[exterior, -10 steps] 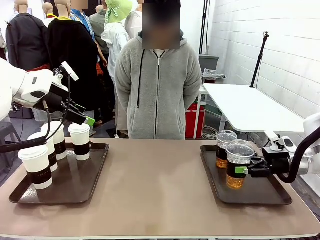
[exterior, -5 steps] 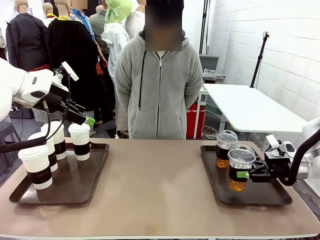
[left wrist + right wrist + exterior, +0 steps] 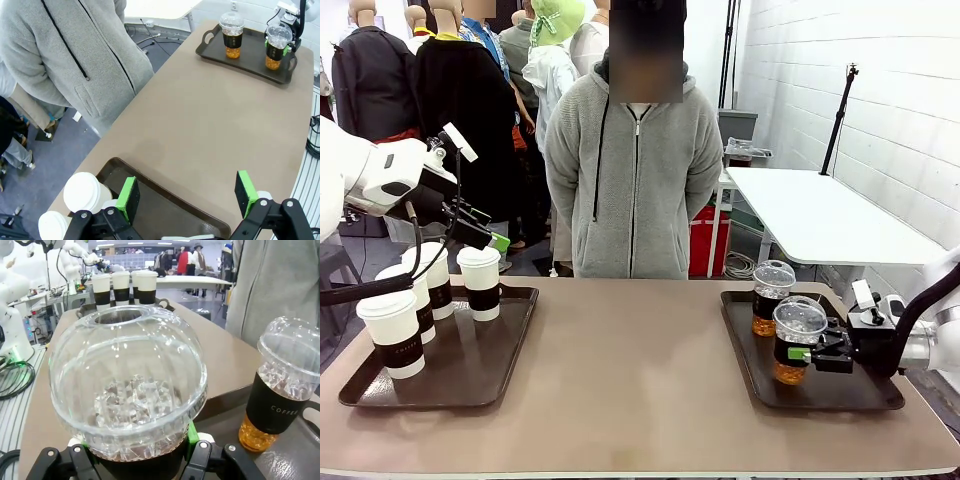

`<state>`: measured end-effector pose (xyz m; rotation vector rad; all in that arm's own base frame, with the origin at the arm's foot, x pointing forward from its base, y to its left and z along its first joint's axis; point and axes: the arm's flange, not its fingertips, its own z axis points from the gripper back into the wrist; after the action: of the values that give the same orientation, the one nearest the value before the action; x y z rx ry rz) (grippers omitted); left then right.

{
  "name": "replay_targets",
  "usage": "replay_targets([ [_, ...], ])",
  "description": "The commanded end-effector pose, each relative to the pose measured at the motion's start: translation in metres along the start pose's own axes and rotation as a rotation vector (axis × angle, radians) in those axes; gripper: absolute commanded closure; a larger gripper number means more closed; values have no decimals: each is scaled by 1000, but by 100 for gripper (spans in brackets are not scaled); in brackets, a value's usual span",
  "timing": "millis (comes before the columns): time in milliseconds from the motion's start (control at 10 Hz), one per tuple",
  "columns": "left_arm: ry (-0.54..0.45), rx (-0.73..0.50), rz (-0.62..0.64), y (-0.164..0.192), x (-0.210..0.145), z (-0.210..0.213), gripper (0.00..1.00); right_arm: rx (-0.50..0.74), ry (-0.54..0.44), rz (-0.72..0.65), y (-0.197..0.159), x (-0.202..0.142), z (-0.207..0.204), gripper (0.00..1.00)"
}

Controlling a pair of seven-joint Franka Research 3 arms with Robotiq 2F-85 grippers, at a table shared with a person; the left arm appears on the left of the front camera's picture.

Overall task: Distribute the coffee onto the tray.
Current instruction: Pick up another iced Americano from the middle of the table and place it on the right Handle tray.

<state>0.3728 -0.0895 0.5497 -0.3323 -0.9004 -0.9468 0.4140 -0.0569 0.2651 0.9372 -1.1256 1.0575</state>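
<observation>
Several white paper coffee cups with dark sleeves (image 3: 479, 283) stand on the left brown tray (image 3: 500, 365). My left gripper (image 3: 488, 238) hangs open above them, its green pads (image 3: 129, 198) wide apart over that tray (image 3: 165, 197). On the right tray (image 3: 840, 395), my right gripper (image 3: 809, 353) is shut on a clear dome-lidded cup of amber coffee (image 3: 797, 343), low at the tray's surface. That cup (image 3: 127, 385) sits between the fingers (image 3: 191, 434) in the right wrist view. A second clear cup (image 3: 772, 297) stands just behind it on the same tray.
A person in a grey hoodie (image 3: 635, 180) stands at the table's far side, hands behind the back. The bare brown tabletop (image 3: 630, 380) stretches between the two trays. A white table (image 3: 820, 215) stands at the back right.
My right gripper has brought its clear cup down toward the tray. The left arm has not moved.
</observation>
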Motion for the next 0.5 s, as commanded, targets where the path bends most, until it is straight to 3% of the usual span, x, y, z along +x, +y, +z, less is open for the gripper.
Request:
replay_targets([
  [0,-5,-10,-12,3,-3,-2,0,-24,-40,35,-4,-8,-12,27],
  [400,-5,-10,-12,3,-3,-2,0,-37,-57,16,-8,-21,-17,27],
])
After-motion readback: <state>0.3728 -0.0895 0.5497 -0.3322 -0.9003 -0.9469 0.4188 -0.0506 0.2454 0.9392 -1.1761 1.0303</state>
